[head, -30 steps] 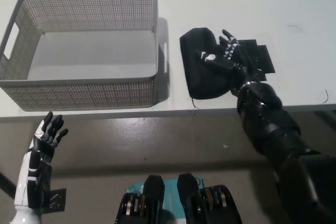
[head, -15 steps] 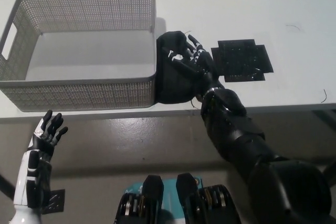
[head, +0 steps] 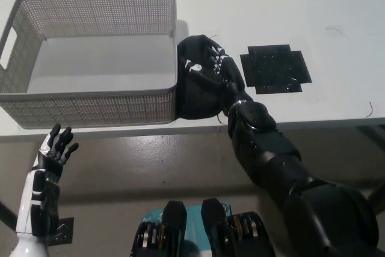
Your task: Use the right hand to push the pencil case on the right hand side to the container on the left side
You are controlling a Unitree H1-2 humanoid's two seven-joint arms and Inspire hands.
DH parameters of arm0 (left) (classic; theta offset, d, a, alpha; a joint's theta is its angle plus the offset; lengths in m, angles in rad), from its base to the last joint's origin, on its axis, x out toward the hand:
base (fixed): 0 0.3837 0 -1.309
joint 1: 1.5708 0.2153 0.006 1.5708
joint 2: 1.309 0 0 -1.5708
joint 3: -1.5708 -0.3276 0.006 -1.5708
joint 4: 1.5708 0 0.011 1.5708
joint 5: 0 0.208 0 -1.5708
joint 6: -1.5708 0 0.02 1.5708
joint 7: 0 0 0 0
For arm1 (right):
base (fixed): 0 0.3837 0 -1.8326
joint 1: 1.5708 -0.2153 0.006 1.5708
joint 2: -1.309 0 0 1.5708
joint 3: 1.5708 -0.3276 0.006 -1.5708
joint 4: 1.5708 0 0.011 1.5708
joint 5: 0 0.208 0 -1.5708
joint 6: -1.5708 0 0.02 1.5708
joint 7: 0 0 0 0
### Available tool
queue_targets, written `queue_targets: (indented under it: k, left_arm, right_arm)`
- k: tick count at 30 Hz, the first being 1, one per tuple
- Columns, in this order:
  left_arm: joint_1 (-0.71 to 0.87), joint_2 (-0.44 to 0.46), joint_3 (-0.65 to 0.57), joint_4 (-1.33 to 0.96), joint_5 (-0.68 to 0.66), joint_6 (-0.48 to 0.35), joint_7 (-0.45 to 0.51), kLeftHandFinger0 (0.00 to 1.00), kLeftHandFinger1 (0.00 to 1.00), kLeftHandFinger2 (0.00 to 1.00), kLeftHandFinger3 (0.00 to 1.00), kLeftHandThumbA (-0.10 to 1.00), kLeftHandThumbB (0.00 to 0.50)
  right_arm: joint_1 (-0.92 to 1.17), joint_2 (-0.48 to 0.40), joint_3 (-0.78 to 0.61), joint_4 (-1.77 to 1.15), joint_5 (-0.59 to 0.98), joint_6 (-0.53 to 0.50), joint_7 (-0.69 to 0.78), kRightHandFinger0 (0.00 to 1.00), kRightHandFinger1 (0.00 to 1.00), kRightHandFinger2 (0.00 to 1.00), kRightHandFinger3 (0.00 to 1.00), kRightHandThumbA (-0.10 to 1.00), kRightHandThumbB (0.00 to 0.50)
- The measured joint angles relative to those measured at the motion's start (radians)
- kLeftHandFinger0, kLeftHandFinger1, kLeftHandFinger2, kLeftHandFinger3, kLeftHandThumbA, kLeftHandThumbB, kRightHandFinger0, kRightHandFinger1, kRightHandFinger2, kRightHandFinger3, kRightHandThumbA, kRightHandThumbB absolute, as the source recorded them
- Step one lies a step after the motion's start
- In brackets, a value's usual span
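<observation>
The black pencil case (head: 194, 91) lies on the white table, pressed against the right wall of the grey mesh container (head: 90, 97). My black right hand (head: 212, 67) lies flat on the case's top right, fingers spread and holding nothing. Its arm runs in from the lower right. The container looks empty inside. My white left hand (head: 53, 151) hangs open below the table's front edge at the lower left.
A flat black cross-shaped mat (head: 275, 68) lies on the table just right of the case. The table's front edge (head: 325, 123) runs across the middle of the view, with the floor below it.
My right hand has slid the pencil case leftwards off the black mat until it met the container's right wall. The container has shifted slightly left. The left hand has stayed put.
</observation>
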State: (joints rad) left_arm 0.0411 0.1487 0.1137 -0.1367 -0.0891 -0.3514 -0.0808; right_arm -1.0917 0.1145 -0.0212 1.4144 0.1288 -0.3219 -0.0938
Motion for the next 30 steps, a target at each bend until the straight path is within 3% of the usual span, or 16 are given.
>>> queue_targets:
  k: [2, 4, 9, 12, 15, 23, 30]
  left_arm:
    - [0.0, 0.0, 0.001, 0.0, 0.0, 0.0, 0.0, 1.0, 1.0, 1.0, 1.0, 1.0, 0.195]
    - [0.0, 0.0, 0.001, 0.0, 0.0, 0.001, 0.0, 1.0, 1.0, 1.0, 1.0, 1.0, 0.201]
    - [0.001, 0.001, 0.002, 0.0, 0.0, 0.0, 0.0, 1.0, 1.0, 1.0, 1.0, 1.0, 0.186]
    - [0.0, 0.001, 0.002, 0.0, 0.0, 0.0, 0.0, 1.0, 1.0, 1.0, 1.0, 1.0, 0.183]
    - [0.0, 0.001, 0.002, 0.001, 0.001, 0.0, 0.0, 1.0, 1.0, 1.0, 1.0, 1.0, 0.181]
    - [-0.003, 0.001, 0.001, 0.001, 0.002, 0.0, 0.0, 1.0, 1.0, 1.0, 1.0, 1.0, 0.189]
    - [-0.004, 0.001, 0.002, 0.001, 0.002, 0.007, 0.0, 1.0, 1.0, 1.0, 1.0, 1.0, 0.196]
  right_arm:
    - [0.002, -0.015, 0.063, -0.001, -0.038, -0.003, -0.025, 1.0, 1.0, 1.0, 1.0, 1.0, 0.308]
    - [0.003, -0.031, 0.124, -0.004, -0.076, -0.005, -0.052, 1.0, 1.0, 1.0, 1.0, 1.0, 0.302]
    - [0.004, -0.078, 0.237, -0.062, -0.173, -0.016, -0.113, 1.0, 1.0, 1.0, 1.0, 1.0, 0.33]
    - [0.004, -0.098, 0.269, -0.117, -0.215, -0.025, -0.141, 1.0, 1.0, 1.0, 1.0, 1.0, 0.311]
    - [0.011, -0.109, 0.284, -0.173, -0.248, -0.028, -0.161, 1.0, 1.0, 1.0, 1.0, 1.0, 0.298]
    - [0.097, -0.115, 0.272, -0.393, -0.291, -0.025, -0.171, 1.0, 1.0, 1.0, 1.0, 1.0, 0.349]
    - [0.241, -0.13, 0.25, -0.666, -0.29, 0.003, -0.153, 1.0, 1.0, 1.0, 1.0, 1.0, 0.357]
